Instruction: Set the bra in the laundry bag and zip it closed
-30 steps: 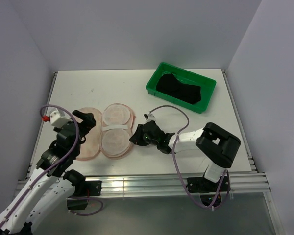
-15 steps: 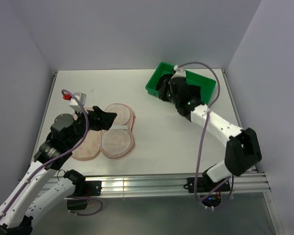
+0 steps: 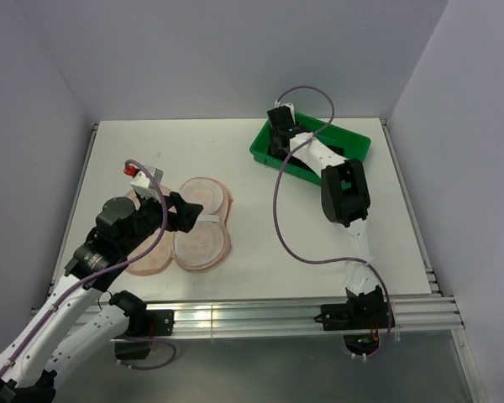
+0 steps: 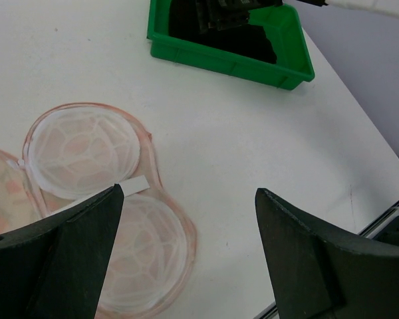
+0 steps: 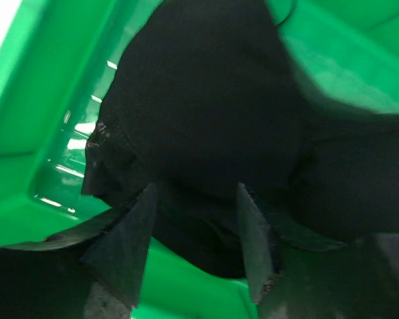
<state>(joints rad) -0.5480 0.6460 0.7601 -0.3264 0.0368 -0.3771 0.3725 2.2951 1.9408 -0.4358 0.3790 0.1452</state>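
Observation:
The laundry bag (image 3: 203, 227) lies open and flat at the table's near left, its two round halves up; it also shows in the left wrist view (image 4: 80, 149). My left gripper (image 3: 187, 213) hovers over it, open and empty (image 4: 186, 193). The bra (image 5: 206, 113) is a black heap inside the green tray (image 3: 353, 147) at the far right, also seen in the left wrist view (image 4: 249, 40). My right gripper (image 3: 279, 138) is down in the tray, open (image 5: 196, 193), with one finger on each side of a fold of the bra. The arm hides most of the bra from above.
The tray's green walls (image 5: 46, 100) stand close around my right fingers. A white label tab (image 4: 134, 185) lies between the bag's halves. The table's near edge rail (image 3: 260, 315) runs along the front. Side walls enclose the table.
My right arm has swung from the table's middle out to the far tray and lowered its gripper into the bra. My left gripper has moved right, over the bag.

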